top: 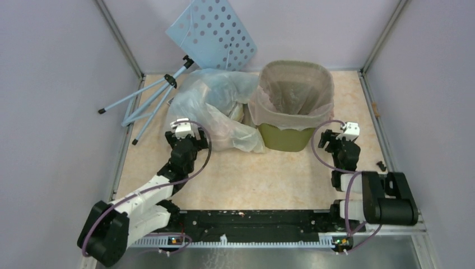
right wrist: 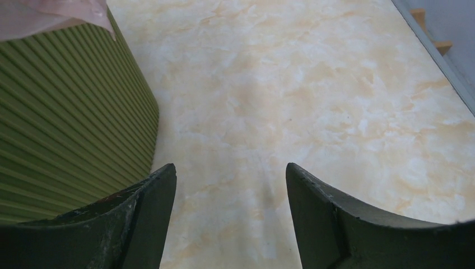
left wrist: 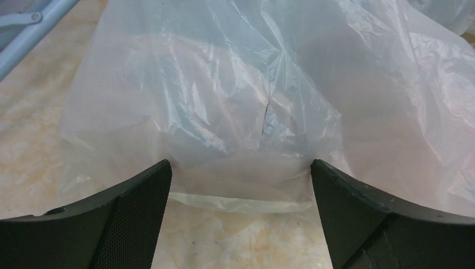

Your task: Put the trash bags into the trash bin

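The olive-green trash bin (top: pixel 285 137) stands at the back middle, with a pale pink-beige trash bag (top: pixel 291 84) draped over its rim. A heap of clear-whitish trash bags (top: pixel 215 106) lies on the table against the bin's left side. My left gripper (top: pixel 193 134) is open at the heap's near-left edge. In the left wrist view the bag (left wrist: pixel 252 84) fills the frame and its lower hem lies between my open left gripper (left wrist: pixel 241 168). My right gripper (top: pixel 330 137) is open and empty just right of the bin. The right wrist view shows my right gripper (right wrist: pixel 229 168), the ribbed bin wall (right wrist: pixel 67 123) and a pink bag corner (right wrist: pixel 50 14).
A blue perforated board (top: pixel 215 31) on a pale blue tripod (top: pixel 151 98) leans at the back left, behind the bags; one leg shows in the left wrist view (left wrist: pixel 33 28). A small black object (top: pixel 382 165) lies by the right frame rail.
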{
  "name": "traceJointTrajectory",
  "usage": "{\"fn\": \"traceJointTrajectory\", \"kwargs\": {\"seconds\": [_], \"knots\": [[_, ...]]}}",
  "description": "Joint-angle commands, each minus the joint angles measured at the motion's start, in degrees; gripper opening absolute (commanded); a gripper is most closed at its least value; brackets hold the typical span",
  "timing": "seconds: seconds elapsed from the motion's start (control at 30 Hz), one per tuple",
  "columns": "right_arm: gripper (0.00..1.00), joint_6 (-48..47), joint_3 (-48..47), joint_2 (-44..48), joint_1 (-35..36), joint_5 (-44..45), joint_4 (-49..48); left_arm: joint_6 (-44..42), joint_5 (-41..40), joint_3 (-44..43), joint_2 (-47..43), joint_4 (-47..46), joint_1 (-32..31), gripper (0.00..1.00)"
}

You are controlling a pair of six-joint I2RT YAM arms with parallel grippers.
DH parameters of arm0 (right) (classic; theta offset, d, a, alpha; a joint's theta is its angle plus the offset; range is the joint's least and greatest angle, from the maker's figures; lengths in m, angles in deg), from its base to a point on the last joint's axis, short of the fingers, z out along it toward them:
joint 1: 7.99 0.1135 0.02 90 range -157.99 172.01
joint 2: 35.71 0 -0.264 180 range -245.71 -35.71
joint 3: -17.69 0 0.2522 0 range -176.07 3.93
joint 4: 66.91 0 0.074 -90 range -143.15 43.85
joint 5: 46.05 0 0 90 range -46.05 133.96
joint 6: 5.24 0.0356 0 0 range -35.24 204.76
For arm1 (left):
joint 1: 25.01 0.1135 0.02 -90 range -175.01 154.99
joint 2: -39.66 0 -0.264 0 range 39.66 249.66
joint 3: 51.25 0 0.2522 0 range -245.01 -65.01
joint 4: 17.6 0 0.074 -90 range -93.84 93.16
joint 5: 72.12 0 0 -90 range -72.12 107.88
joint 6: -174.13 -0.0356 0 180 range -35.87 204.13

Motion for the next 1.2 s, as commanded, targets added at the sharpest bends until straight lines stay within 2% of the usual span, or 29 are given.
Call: {"fn": "traceJointTrajectory", "kwargs": {"seconds": [0.0,0.07,0.1,0.17,0.33,0.47,0.8,0.93,1.03,1.17], "knots": [[0.72,-2.4,-1.5,-11.7,1.1,0.8,-20.4,-7.7,-6.3,-3.8,6.8,-10.5,2.7,0.99],[0.73,-3.3,-2.5,-8.6,1.7,1.2,-13.1,-7.0,-1.2,-2.7,8.2,-13.5,6.6,0.99],[0.82,-3.0,-2.7,-10.0,1.9,2.2,-14.4,-6.4,3.5,-1.7,8.6,-15.3,9.0,0.99],[0.87,-2.9,-3.4,-9.9,1.9,2.4,-13.4,-5.9,9.5,-0.3,9.6,-18.9,11.8,0.99],[0.88,-4.8,-4.3,-10.5,2.0,-2.2,-12.2,-14.6,12.2,-1.1,14.5,-21.1,13.4,0.99],[0.89,-5.0,-4.3,-10.6,2.0,-2.3,-12.7,-18.2,15.4,-0.2,18.2,-24.9,15.1,0.99],[0.89,-5.1,-4.3,-10.6,2.0,-2.3,-12.4,-19.0,32.9,5.0,30.7,-44.3,22.2,0.99],[0.90,-5.0,-4.3,-10.6,2.0,-2.3,-12.4,-18.4,30.7,3.4,36.0,-47.2,22.6,0.99],[0.90,-5.0,-4.3,-10.6,2.0,-2.3,-12.5,-16.4,30.2,1.8,35.4,-42.7,23.7,0.99],[0.90,-5.0,-4.4,-10.6,2.0,-2.4,-12.5,-16.6,30.2,1.9,35.4,-43.1,23.8,0.99]]}}
